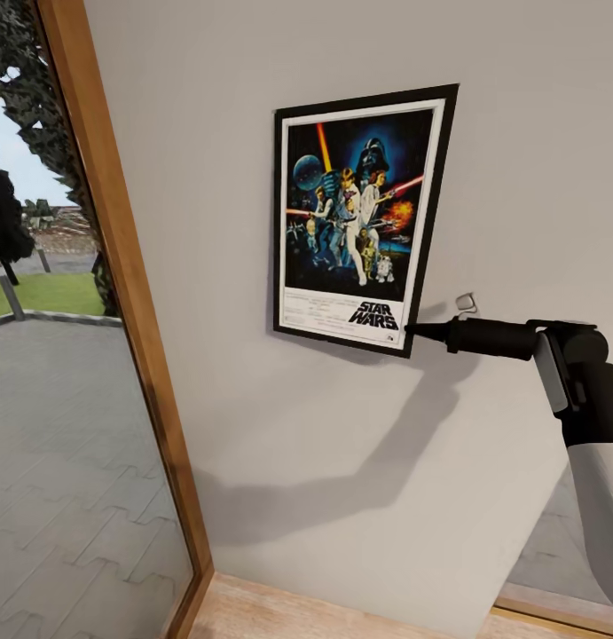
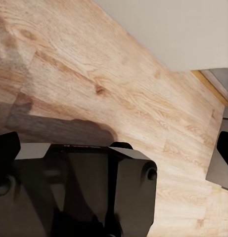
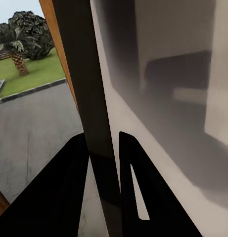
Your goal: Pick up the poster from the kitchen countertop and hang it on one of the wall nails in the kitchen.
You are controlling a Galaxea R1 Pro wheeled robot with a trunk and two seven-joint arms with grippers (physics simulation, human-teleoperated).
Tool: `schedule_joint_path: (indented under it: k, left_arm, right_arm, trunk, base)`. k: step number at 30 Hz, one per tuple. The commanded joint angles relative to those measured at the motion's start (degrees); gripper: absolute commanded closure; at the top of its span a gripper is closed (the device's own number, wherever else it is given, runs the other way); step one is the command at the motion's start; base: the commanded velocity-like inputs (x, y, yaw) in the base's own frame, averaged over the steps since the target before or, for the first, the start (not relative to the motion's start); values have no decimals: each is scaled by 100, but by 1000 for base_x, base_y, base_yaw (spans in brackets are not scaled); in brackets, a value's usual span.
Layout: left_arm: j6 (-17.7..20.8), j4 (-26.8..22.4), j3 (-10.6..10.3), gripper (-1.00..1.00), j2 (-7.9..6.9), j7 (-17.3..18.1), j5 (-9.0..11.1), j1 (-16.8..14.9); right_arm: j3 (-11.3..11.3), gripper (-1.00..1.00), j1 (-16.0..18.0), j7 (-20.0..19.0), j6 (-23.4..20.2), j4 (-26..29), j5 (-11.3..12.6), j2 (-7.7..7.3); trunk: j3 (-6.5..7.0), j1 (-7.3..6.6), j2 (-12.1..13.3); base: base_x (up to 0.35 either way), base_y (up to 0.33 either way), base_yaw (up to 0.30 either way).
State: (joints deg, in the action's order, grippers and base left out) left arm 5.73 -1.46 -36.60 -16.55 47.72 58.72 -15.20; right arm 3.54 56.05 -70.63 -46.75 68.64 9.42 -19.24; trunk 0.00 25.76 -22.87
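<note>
R arm [image 1: 416, 330] level, pinching poster [image 1: 357, 216] (corner).

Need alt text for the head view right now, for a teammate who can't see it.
The poster is held tilted just off a pale wall, its lower right corner pinched by the right gripper. A small wire hook protrudes just right of it; a wood-framed window stands left.

Poster [image 1: 359, 217] was held just off the wall [image 1: 519, 160], tilted, lower right corner pinched between right gripper [image 1: 411, 330] fingers [image 3: 69, 187], frame edge filling the gap. Small wire hook [image 1: 466, 304] stuck out of the wall just above the gripper. Bare wall open right of and below the poster. Wooden window frame [image 1: 120, 266] bounded the wall's left edge. Open wood floor [image 2: 118, 89] under left gripper.
</note>
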Motion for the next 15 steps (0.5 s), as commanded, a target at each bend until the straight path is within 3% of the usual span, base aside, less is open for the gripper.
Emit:
schedule_joint_path:
  k: [1,15]
  left_arm:
    - [59,-4,-33,-100,-3,15,61,0]
    - [59,-4,-35,-100,-6,18,61,0]
  right_arm:
    - [-2,100,2,-3,-36,-3,24,-1]
    - [-11,100,2,-3,-36,-9,24,-1]
  trunk:
    - [-2,2,-4]
    - [-2,2,-4]
  base:
    - [25,0,0]
    - [21,0,0]
